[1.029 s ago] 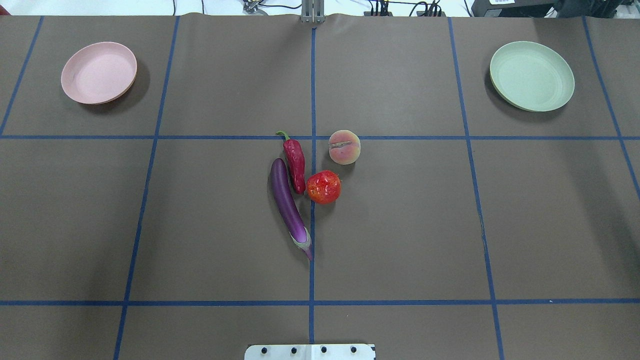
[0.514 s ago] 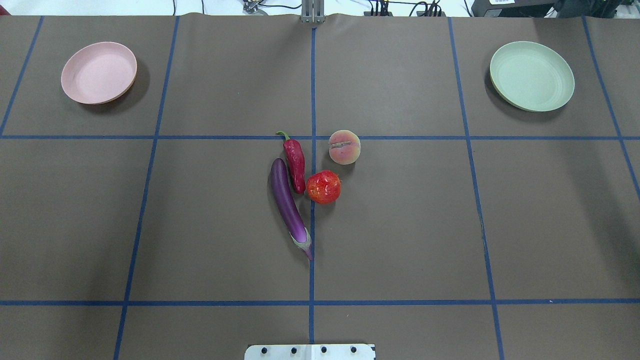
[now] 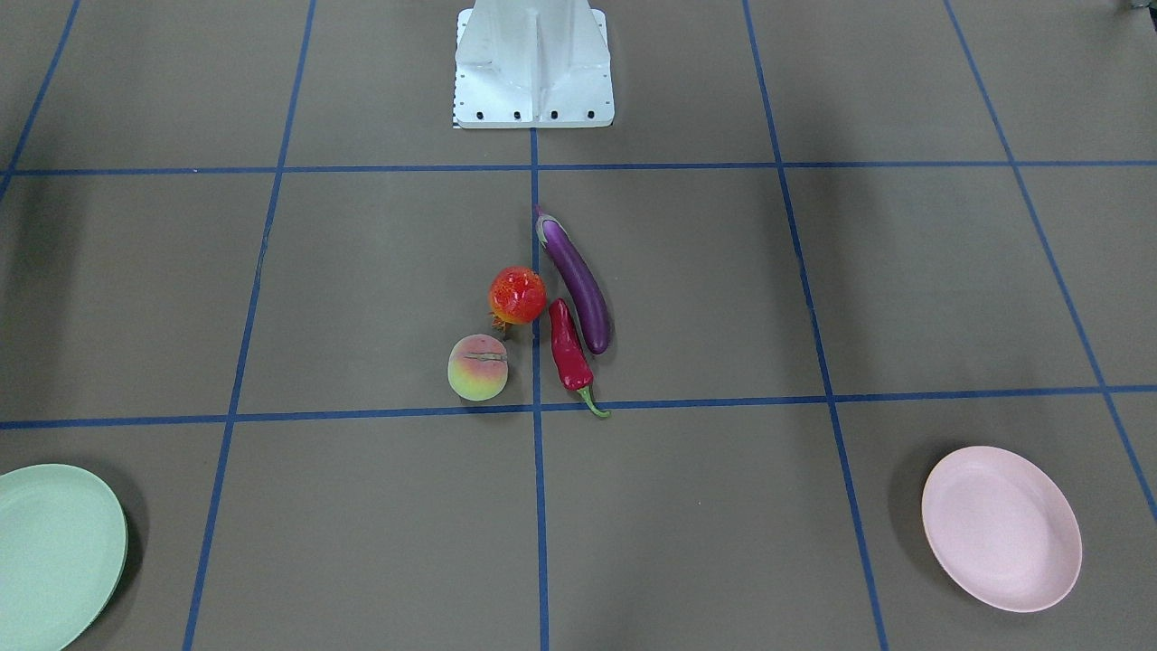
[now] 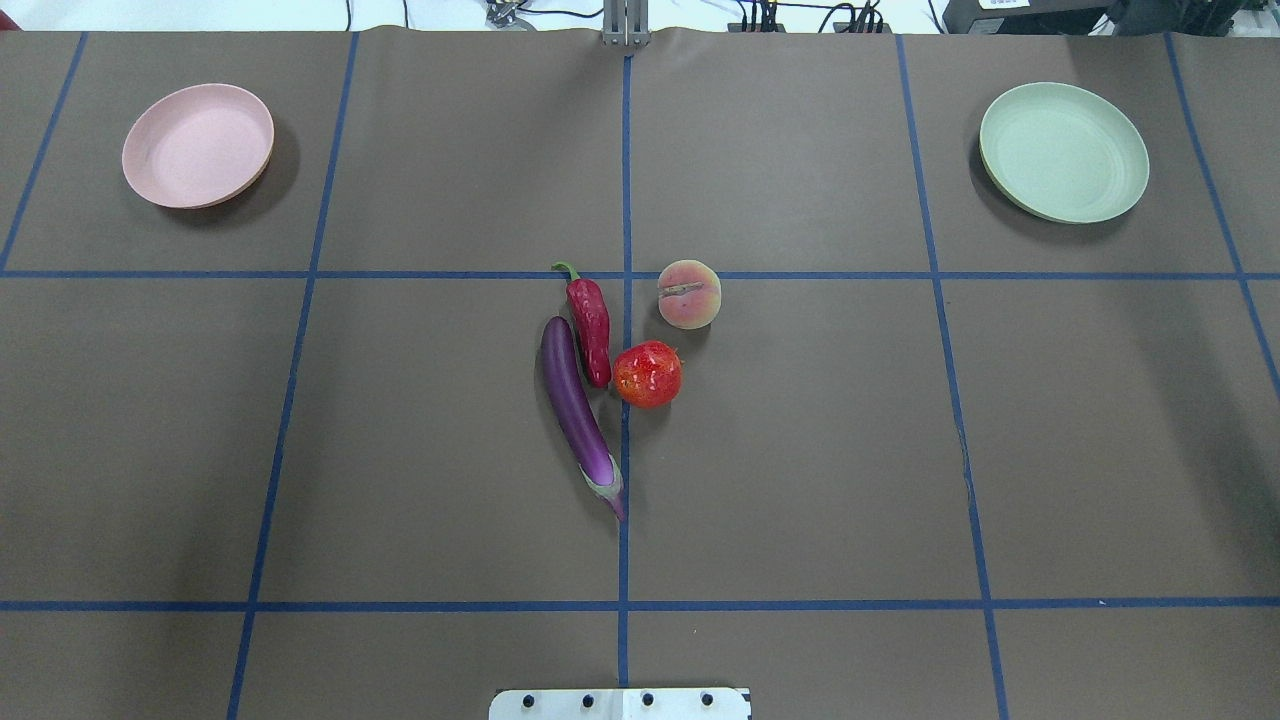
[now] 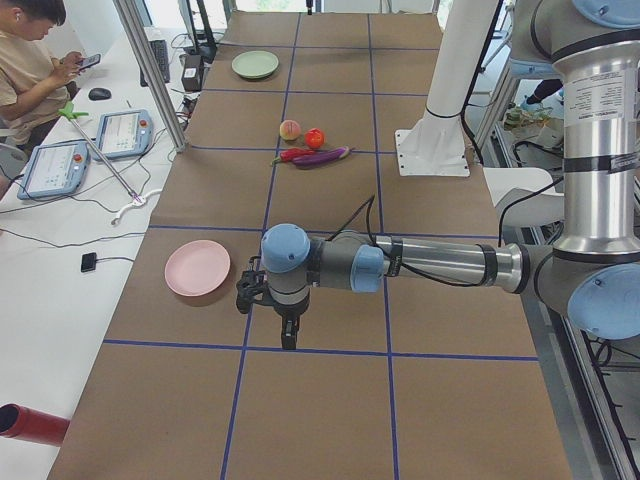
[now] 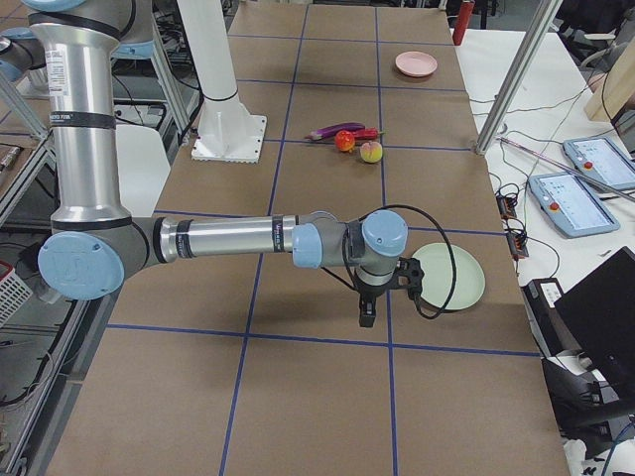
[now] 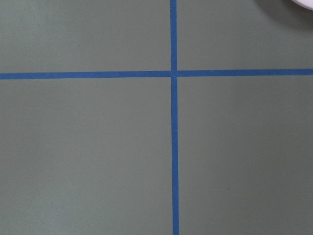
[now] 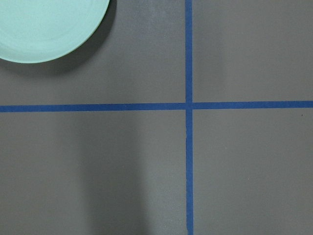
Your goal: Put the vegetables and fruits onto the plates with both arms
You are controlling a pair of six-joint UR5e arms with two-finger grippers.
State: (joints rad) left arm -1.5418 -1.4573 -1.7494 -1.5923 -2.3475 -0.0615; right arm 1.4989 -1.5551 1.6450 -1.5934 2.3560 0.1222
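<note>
The purple eggplant [image 4: 575, 405], red chili [image 4: 592, 325], peach [image 4: 689, 294] and red-orange pomegranate-like ball [image 4: 648, 374] lie close together at the table's middle. The pink plate [image 4: 197, 145] sits far left and the mint green plate [image 4: 1063, 152] far right, both empty. My left gripper [image 5: 287, 335] hangs over the table beside the pink plate [image 5: 197, 268]. My right gripper [image 6: 365, 315] hangs beside the green plate [image 6: 448, 276]. Both show only in the side views, so I cannot tell whether they are open or shut. Both are far from the produce.
The white pedestal base [image 3: 533, 63] stands at the robot's side of the table. Blue tape lines [image 4: 625, 450] grid the brown table cover. An operator [image 5: 30, 60] sits at a side bench with tablets. A red cylinder [image 5: 30, 425] lies at the left end.
</note>
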